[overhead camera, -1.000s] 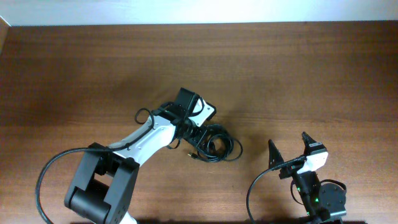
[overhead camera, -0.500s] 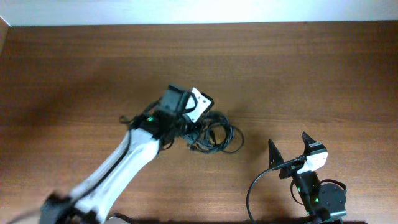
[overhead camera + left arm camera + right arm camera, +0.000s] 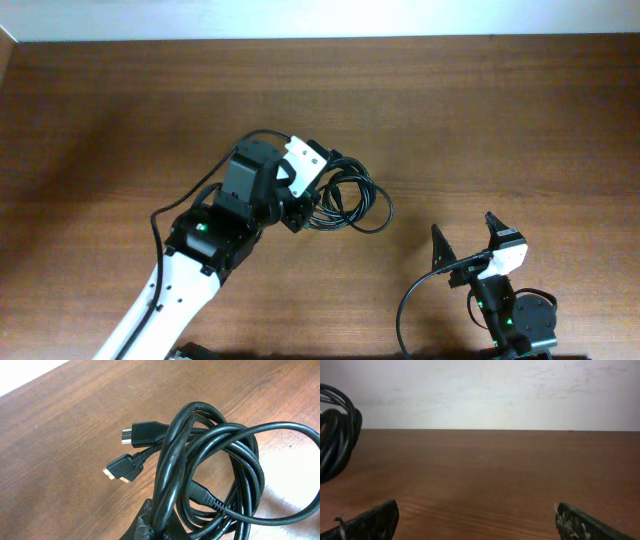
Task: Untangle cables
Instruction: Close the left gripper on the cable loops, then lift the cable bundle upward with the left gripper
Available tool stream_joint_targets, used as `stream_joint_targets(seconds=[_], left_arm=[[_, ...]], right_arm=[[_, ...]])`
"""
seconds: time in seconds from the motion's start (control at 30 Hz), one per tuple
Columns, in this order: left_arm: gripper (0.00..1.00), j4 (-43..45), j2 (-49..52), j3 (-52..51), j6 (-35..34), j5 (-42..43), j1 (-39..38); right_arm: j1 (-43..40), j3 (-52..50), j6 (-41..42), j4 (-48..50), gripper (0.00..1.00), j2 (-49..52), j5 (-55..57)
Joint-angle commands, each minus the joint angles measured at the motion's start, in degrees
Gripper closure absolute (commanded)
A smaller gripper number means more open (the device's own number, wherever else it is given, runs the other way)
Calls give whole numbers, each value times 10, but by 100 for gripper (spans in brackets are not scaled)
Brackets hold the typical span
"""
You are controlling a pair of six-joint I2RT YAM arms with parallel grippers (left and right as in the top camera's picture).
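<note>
Black on black: left gripper (image 3: 300, 203) clamped on cables (image 3: 352, 203), several strands pinched together at the bottom edge of the wrist view. Right gripper (image 3: 465, 237) spread wide, empty, raised near the front of table (image 3: 500, 120).

Probably mid-lift, ahead of pulling a strand loose. Best done slowly: hold firm, raise the coil only enough to free it, bring the right gripper in for one of the plugs (image 3: 142, 434), then draw apart gently. No hard tugs, likely to tighten the loops.

Coil fanned out just beyond the left fingertips, toward the table's middle, well off the wood. Some plugs loose on its left side, another inside the coil. Well apart from the right gripper, far left in that wrist view.
</note>
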Motion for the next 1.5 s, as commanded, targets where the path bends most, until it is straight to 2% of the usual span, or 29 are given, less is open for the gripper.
stream_joint_targets(seconds=[0.0,0.43,0.53,0.67,0.73,1.0,1.17,1.47], left_arm=[[100,9,-13,8,5,-8,-11],[100,9,-13,8,0,-11,-29],[100,7,-13,8,-24,-46,-29],[100,7,-13,8,-25,-51,-29],[100,7,-13,8,-25,-50,-29],[100,18,-13,8,-25,-42,-29],[100,38,-13,8,-26,-4,-29],[100,83,-13,8,-79,2,-29]], right_arm=[[-2,-3,4,-3,1,-5,1],[-2,-3,4,-2,1,-5,-6],[-2,-3,4,7,1,-5,-31],[-2,13,54,12,1,-5,-44],[-2,27,54,12,1,-5,-66],[-2,97,54,-57,1,2,-75],[-2,115,54,-75,1,5,-75],[-2,134,53,-85,1,21,-75]])
